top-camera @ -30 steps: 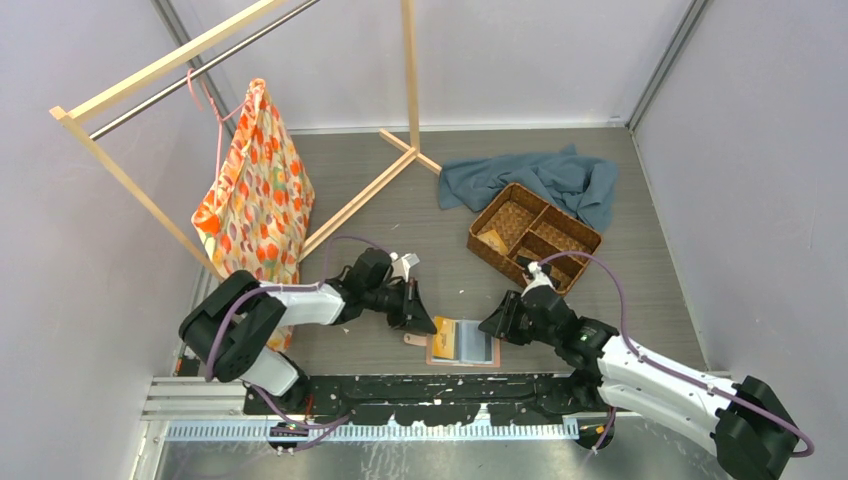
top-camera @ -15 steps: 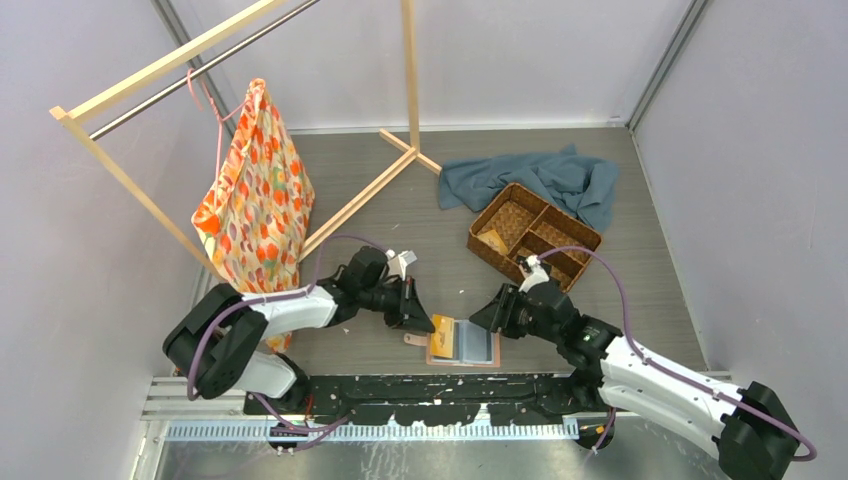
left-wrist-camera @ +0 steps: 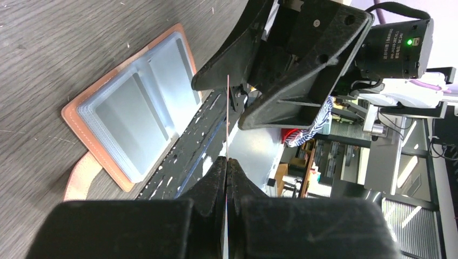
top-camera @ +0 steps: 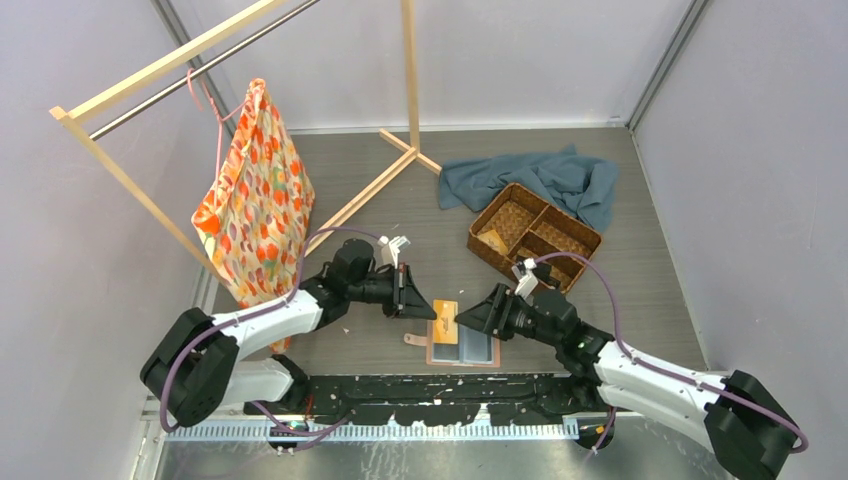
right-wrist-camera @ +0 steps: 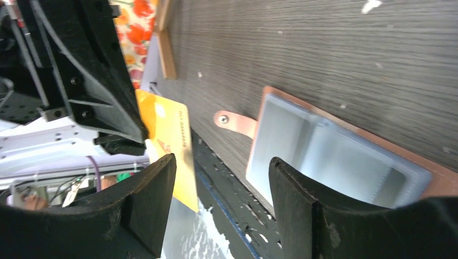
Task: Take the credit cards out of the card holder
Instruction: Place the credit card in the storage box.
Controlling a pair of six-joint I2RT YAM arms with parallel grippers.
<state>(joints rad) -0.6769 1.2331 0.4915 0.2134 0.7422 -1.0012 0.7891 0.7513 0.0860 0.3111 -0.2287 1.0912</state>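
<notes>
I hold a gold card (right-wrist-camera: 167, 145) pinched in my left tool (left-wrist-camera: 227, 164), clear of the open wallet (right-wrist-camera: 335, 156), probably for my wide-open right tool (right-wrist-camera: 221, 167) to take.

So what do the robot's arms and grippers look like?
The left arm and right arm have white shells between black joints, each trailed by a purple cable. The left gripper and right gripper are matte black, with two wedge-shaped fingers each.
</notes>
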